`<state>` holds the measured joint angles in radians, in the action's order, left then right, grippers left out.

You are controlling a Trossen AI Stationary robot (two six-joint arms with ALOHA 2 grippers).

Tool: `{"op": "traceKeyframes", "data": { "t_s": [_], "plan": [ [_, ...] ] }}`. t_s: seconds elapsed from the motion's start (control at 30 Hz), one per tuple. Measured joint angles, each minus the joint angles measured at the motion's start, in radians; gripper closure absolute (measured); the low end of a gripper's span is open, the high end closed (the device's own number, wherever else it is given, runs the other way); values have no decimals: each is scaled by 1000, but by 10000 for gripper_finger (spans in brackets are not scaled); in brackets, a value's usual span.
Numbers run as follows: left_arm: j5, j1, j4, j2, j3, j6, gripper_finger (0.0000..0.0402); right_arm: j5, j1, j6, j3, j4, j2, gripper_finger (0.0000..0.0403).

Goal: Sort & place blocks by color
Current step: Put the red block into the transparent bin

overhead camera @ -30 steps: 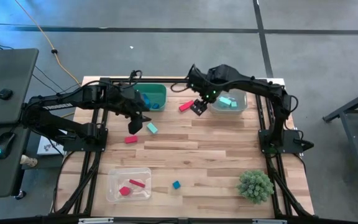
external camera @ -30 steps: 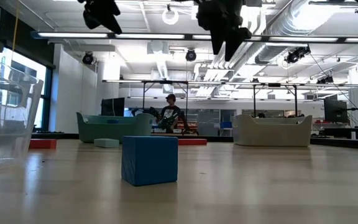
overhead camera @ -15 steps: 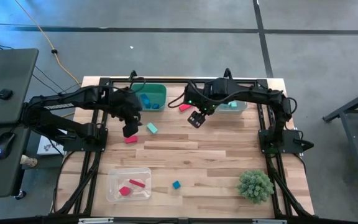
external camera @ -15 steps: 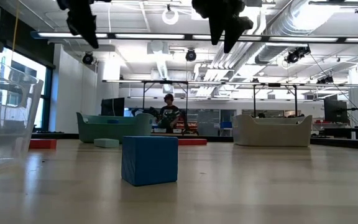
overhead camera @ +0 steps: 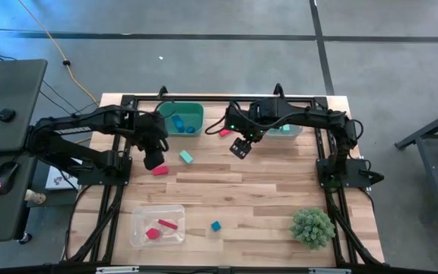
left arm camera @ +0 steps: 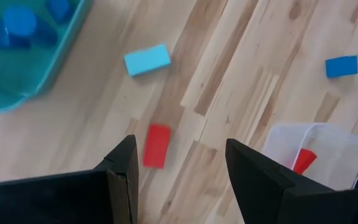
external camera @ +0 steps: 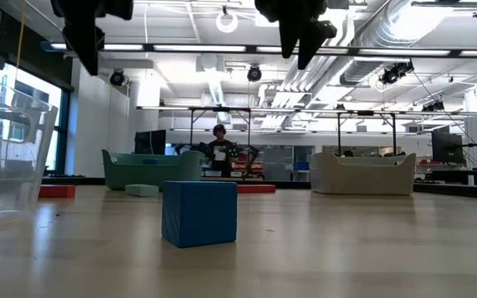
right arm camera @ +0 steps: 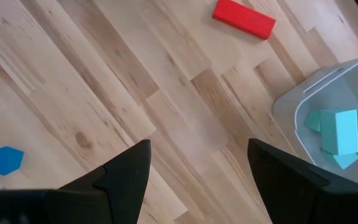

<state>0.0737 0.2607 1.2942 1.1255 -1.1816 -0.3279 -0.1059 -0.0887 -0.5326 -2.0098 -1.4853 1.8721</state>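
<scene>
Plant ball nr front-right table corner.

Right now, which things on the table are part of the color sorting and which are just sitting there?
Part of the job: loose red block, red bar, light teal block, blue cube, green bin, two clear bins.

Just sitting there: spiky green plant ball.

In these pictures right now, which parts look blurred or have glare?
Left wrist view: the teal bin with its blue blocks is soft, while the red block is sharper. Low view: ceiling lights glare strongly, the blue cube is clear, and the person behind is small and indistinct. High view: even light.
</scene>
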Motion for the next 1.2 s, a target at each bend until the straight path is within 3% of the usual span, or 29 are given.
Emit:
{"op": "traceKeyframes", "data": {
  "t_s": [0.53, 0.8, 1.2],
  "plan": [
    [5, 0, -18, 0, 257, -54, 243, -10, 0, 62, 0, 1, 0, 147],
    [8, 0, -111, 2, 359, -83, 243, -42, -1, 66, 0, 2, 0, 147],
    [13, -27, -213, 153, 416, -55, 243, -42, -2, 66, 1, 6, 0, 147]
  ]
}}
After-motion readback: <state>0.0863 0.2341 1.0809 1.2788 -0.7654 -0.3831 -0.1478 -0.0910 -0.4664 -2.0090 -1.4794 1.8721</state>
